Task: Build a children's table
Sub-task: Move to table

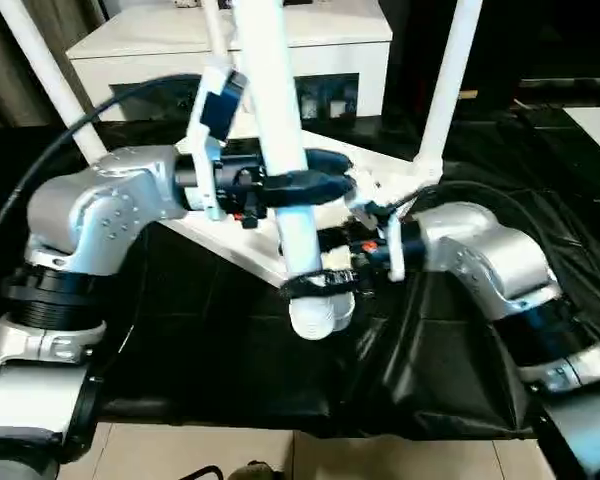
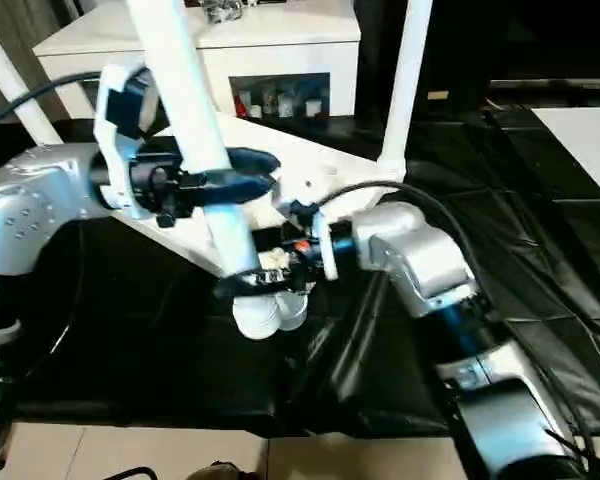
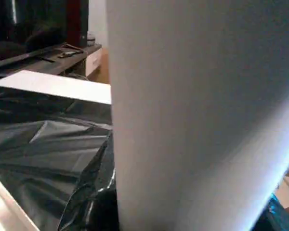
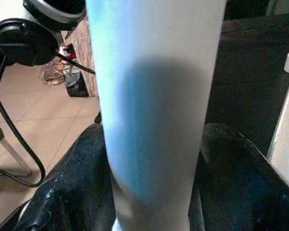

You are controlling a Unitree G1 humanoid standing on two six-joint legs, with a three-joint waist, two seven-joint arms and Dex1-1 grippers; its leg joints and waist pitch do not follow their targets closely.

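Observation:
The white tabletop lies upside down on black sheeting. White legs rise from its far corners, one at the right and one at the left. Another leg stands nearly upright over the near corner, and my left gripper is shut on its middle. My right gripper is open, its black fingers flanking the same leg just above the ribbed lower end. Whether that end sits in the corner socket is hidden. The leg looms close in the left wrist view.
A white cabinet with dark glass doors stands just behind the tabletop. Crumpled black sheeting covers the work area, with tiled floor along the near edge. A black cable arcs over my left forearm.

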